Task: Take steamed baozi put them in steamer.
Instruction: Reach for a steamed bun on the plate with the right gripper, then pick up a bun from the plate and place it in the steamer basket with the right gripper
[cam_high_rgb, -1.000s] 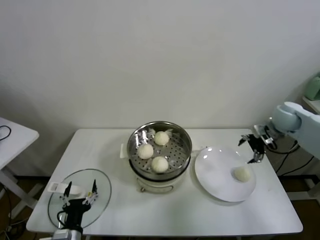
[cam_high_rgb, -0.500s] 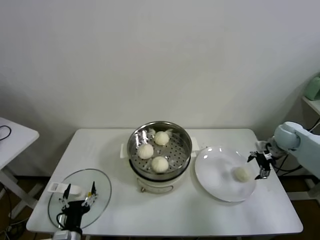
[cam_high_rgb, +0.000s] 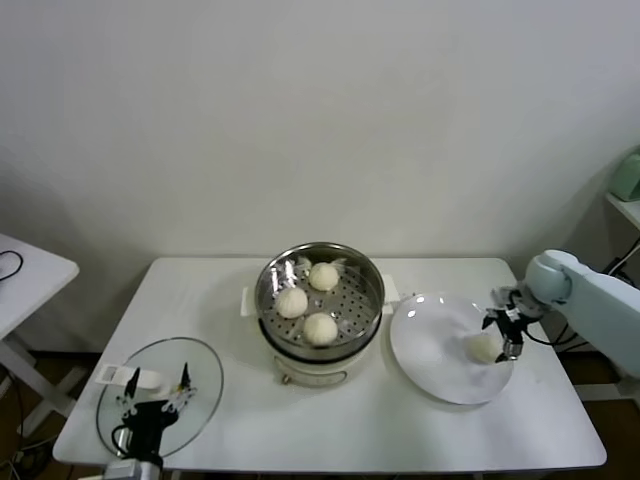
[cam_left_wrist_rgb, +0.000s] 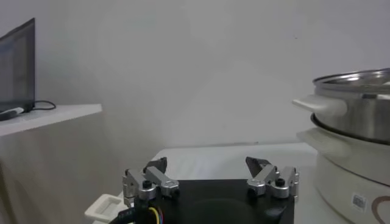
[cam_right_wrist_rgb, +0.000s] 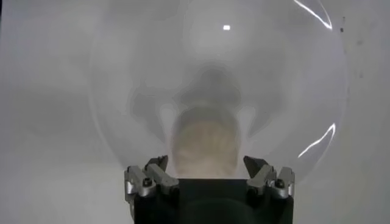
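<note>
Three cream-white baozi (cam_high_rgb: 307, 301) lie on the perforated tray inside the shiny steamer (cam_high_rgb: 370, 275) at the table's middle. A fourth baozi (cam_high_rgb: 483, 347) lies on the white plate (cam_high_rgb: 430, 350) to the right. My right gripper (cam_high_rgb: 503, 332) is open and straddles this baozi, fingers on either side without closing on it. In the right wrist view the baozi (cam_right_wrist_rgb: 205, 143) sits between the spread fingertips of the gripper (cam_right_wrist_rgb: 206, 163). My left gripper (cam_high_rgb: 158, 384) is open and parked above the glass lid at the front left; it also shows in the left wrist view (cam_left_wrist_rgb: 207, 164).
A glass lid (cam_high_rgb: 205, 372) lies flat at the table's front left. The steamer's side (cam_left_wrist_rgb: 353, 140) shows in the left wrist view. A second white table (cam_high_rgb: 30, 270) stands at the far left. The table's right edge is close to the plate.
My right gripper has come down and leftward from above the table's right edge onto the plate, and now straddles the baozi. The left arm has not moved.
</note>
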